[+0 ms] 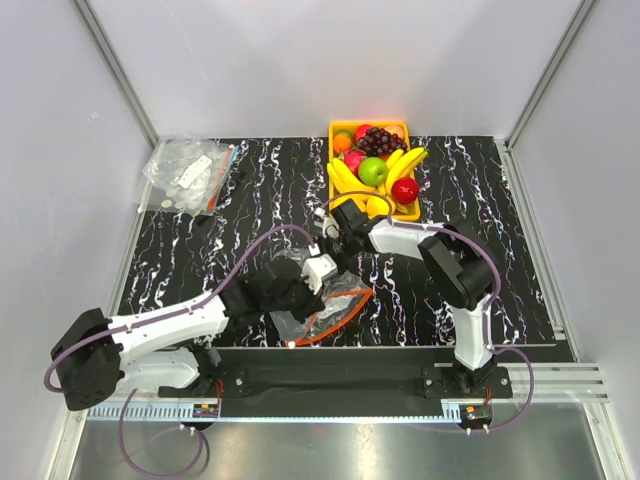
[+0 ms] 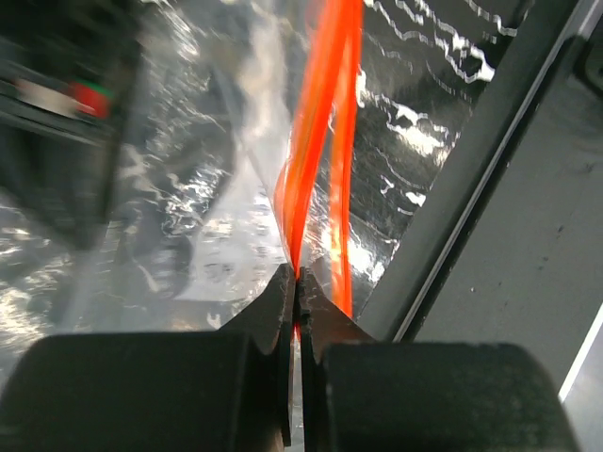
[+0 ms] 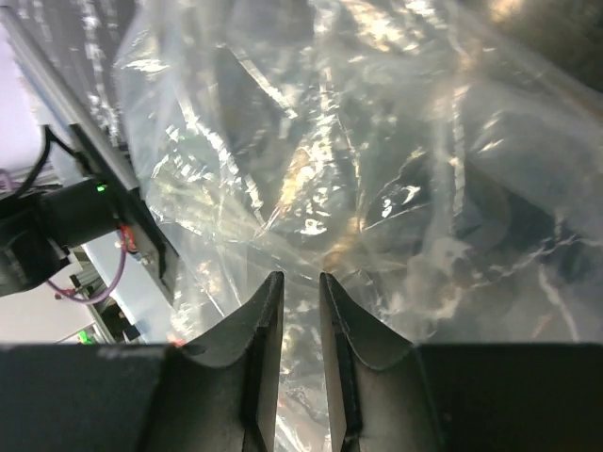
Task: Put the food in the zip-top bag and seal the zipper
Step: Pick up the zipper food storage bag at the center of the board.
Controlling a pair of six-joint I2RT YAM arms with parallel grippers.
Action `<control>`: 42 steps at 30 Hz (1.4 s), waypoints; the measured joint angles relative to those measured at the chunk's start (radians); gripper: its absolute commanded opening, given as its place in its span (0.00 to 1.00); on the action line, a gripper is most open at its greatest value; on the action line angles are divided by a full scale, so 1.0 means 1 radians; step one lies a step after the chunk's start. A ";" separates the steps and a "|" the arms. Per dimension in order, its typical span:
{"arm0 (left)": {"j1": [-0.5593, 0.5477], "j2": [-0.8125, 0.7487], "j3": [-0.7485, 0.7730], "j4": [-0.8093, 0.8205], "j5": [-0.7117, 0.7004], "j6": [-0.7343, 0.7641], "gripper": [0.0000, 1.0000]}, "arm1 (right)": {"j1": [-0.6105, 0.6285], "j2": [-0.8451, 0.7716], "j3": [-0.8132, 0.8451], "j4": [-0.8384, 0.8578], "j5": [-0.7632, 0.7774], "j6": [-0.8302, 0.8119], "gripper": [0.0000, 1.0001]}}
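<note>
The zip-top bag (image 1: 345,300) lies crumpled on the black marbled table (image 1: 520,290), on the near side of the yellow tray (image 1: 331,132) and a little to its left. The left gripper (image 2: 297,276) is clamped tight on the zipper (image 2: 318,132), probably to pin the mouth. The right gripper (image 3: 294,282), closer to the tray, shows a narrow slot between its jaws against the film; I cannot tell if it pinches any. The food (image 1: 373,171) sits in the tray. Plain grey walls (image 1: 300,60) enclose the table.
</note>
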 measured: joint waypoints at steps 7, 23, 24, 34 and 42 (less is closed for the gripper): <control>0.039 -0.040 0.038 -0.009 -0.026 -0.029 0.00 | 0.000 0.029 0.040 -0.048 0.050 -0.022 0.31; 0.197 -0.028 0.024 0.053 -0.112 -0.170 0.00 | -0.120 -0.133 0.243 -0.132 0.328 -0.058 0.70; 0.210 -0.026 0.024 0.058 -0.117 -0.184 0.00 | -0.143 -0.185 0.196 -0.119 0.354 -0.053 0.70; 0.267 -0.021 0.093 0.032 -0.122 -0.263 0.00 | -0.153 -0.762 -0.356 0.184 0.489 0.019 1.00; 0.267 -0.019 0.195 -0.003 -0.118 -0.264 0.00 | -0.139 -0.801 -0.537 0.374 0.514 0.172 1.00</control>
